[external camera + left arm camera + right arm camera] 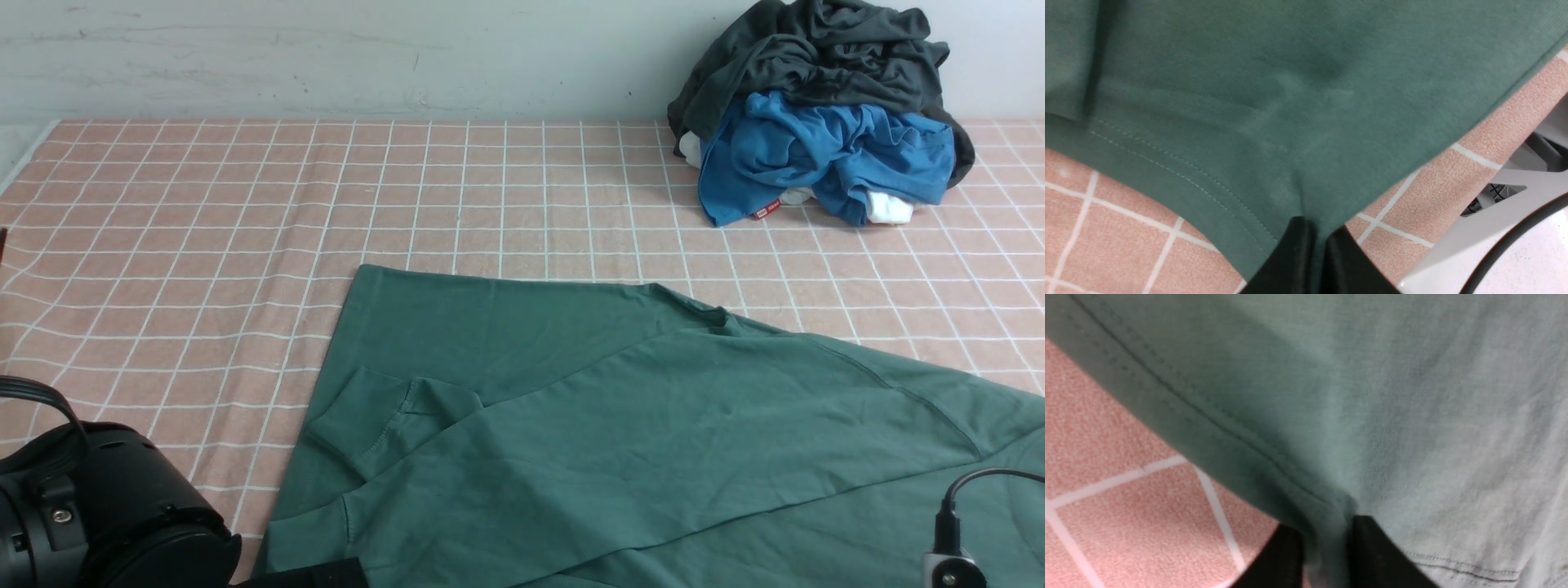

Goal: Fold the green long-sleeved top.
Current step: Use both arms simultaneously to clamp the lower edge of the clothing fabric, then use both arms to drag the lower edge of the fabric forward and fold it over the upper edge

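Observation:
The green long-sleeved top [620, 408] lies spread on the pink checked cloth at the near side of the table, with both sleeves folded across its body and a plain stitched hem at the near left. In the left wrist view my left gripper [1318, 245] is shut on the top's stitched hem [1180, 175] at a corner. In the right wrist view my right gripper [1327, 543] is closing on a bunched fold of the top [1372, 396] beside a seam. In the front view both grippers' jaws are out of view below the frame; only the left arm's body [98, 514] and a right-arm part [951, 563] show.
A pile of a dark charcoal-grey garment [816, 57] over a bright blue garment [824, 155] with a small red tag sits at the far right against the wall. The pink checked tablecloth [245, 204] covers the table. White frame parts [1515, 196] show past the table edge.

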Controlling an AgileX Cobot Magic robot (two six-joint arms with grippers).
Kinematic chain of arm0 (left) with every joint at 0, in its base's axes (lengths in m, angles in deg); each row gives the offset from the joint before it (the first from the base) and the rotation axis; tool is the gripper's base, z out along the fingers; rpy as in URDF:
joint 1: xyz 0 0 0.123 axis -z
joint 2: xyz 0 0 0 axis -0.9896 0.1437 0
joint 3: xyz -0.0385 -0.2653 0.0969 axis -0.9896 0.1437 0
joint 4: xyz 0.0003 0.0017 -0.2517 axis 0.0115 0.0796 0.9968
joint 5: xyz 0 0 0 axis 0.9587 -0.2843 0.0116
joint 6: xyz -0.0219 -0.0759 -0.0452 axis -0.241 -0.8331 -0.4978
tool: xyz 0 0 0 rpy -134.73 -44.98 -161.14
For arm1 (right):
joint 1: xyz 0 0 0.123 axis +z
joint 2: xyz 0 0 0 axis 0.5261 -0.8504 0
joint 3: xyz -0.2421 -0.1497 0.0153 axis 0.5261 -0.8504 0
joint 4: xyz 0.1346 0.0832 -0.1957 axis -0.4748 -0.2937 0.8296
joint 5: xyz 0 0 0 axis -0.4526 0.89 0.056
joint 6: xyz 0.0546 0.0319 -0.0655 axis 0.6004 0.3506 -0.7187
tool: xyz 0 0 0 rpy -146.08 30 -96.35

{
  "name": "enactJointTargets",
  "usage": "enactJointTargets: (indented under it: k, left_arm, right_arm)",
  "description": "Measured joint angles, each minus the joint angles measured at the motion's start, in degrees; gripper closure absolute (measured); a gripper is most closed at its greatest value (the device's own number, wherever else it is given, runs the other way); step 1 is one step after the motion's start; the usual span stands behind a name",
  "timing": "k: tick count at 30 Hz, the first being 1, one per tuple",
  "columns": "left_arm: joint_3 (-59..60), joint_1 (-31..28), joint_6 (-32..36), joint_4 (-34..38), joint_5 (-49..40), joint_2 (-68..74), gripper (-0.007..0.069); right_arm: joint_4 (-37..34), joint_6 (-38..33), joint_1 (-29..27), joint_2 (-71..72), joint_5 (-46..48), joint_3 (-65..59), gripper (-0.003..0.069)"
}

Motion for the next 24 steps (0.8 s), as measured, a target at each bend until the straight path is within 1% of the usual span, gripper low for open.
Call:
enactJointTargets:
  k: [2,3,4,6,7,9,11,13,14,16,19,20,22,23,24]
  left_arm:
    - [0.0,-0.12,-0.11,0.0,0.0,0.0,0.0619]
    - [0.0,-0.4,-0.18,0.05,0.0,0.0,0.0619]
    - [0.0,-0.4,-0.18,0.05,0.0,0.0,0.0619]
    - [-0.69,-2.02,-0.29,0.24,-0.56,-0.11,0.0619]
    - [-0.83,-2.19,-0.34,0.24,-0.56,-0.11,0.0619]
    - [-3.76,-5.21,-0.55,0.39,-2.34,-0.17,0.0619]
    - [-8.0,-9.1,-0.21,0.39,-3.64,-0.17,0.0619]
    - [-12.46,-12.7,0.76,0.15,-3.98,0.25,0.0619]
    - [-13.56,-13.11,0.9,0.07,-4.1,0.45,0.0619]
    - [-21.48,-18.53,3.29,-0.25,-4.8,3.37,0.0617]
    - [-29.49,-22.07,5.1,-0.44,-5.02,7.84,0.0617]
    - [-34.39,-23.4,6.01,-0.59,-5.08,10.64,0.0617]
    - [-40.9,-25.01,7.34,-0.71,-5.25,15.32,0.0617]
    - [-42.41,-25.14,7.48,-0.71,-5.3,16.43,0.0617]
    - [-46.99,-25.95,8.52,-1.09,-5.49,19.89,0.0617]
  right_arm:
    - [-0.25,0.0,0.0,0.0,0.52,0.0,0.0616]
    - [-0.51,-0.27,0.0,0.0,1.36,0.34,0.0635]
    - [-0.56,-0.28,0.0,0.07,1.58,0.47,0.0635]
    - [-1.05,-1.79,0.0,0.18,6.39,4.13,0.0645]
    - [-1.05,-1.79,0.0,0.18,6.39,4.13,0.0645]
    - [-0.78,-2.45,-0.07,0.18,11.42,9.8,0.0645]
    - [-0.57,-3.64,-1.23,-0.17,13.85,15.37,0.0645]
    - [-1.35,-5.79,-3.93,-1.45,14.45,21.27,0.0645]
    - [-1.49,-6.29,-4.64,-1.86,14.45,22.48,0.0645]
    - [-5.38,-9.01,-10.19,-5.88,14.28,30.97,0.0645]
    - [-10.29,-11.91,-16.08,-11.42,13.95,38.11,0.0646]
    - [-12.7,-12.95,-18.44,-15.09,13.95,41.04,0.0646]
    - [-16.14,-15.01,-21.36,-20.01,14.0,46.76,0.0646]
    - [-16.42,-15.4,-21.93,-21.12,14.0,47.89,0.0646]
    - [-18.1,-16.32,-23.47,-24.39,14.0,51.13,0.0646]
